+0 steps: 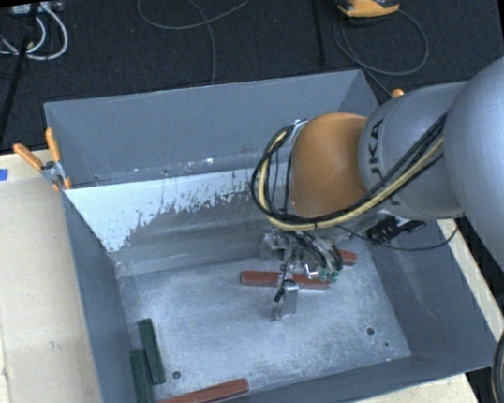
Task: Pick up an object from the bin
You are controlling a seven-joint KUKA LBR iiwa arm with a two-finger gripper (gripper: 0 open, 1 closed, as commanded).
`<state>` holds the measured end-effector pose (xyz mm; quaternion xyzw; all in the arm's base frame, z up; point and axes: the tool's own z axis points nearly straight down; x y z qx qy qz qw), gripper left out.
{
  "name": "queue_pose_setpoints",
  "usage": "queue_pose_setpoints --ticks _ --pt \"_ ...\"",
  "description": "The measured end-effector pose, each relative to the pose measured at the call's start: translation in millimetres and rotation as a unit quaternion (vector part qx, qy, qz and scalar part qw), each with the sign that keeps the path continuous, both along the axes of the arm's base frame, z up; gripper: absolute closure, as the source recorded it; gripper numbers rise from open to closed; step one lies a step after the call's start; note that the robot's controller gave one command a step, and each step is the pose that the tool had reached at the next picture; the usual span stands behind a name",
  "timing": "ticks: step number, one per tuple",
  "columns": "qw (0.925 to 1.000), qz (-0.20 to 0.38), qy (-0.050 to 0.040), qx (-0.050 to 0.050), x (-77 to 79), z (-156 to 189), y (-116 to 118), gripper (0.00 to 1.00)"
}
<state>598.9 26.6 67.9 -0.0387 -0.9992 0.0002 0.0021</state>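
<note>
My gripper (285, 302) hangs under the orange wrist cover, right of the bin's middle, with its metal fingers pointing down at the floor. A reddish-brown flat stick (262, 279) lies just beside and behind the fingers, partly hidden by the gripper body. Whether the stick sits between the fingers is not visible. A second reddish-brown stick (201, 397) lies along the front wall. Two dark green bars (149, 350) stand against the front left corner.
The arm reaches in from the right and covers the bin's right rear part. Grey sloped walls ring the floor on every side.
</note>
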Motion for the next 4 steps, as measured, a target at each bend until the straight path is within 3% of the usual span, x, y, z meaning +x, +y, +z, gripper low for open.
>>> queue_pose_setpoints --ticks 1,2,3,4 --pt "1.0000 -0.001 -0.0019 0.001 1.2 2 0 1.00" --pt "0.9999 -0.008 -0.0078 -0.001 -18.8 224 -100 1.00" --pt "1.0000 -0.008 -0.0033 0.000 -19.9 219 -99 0.00" --pt "0.9995 -0.030 0.0028 0.001 -50.0 19 -61 0.00"
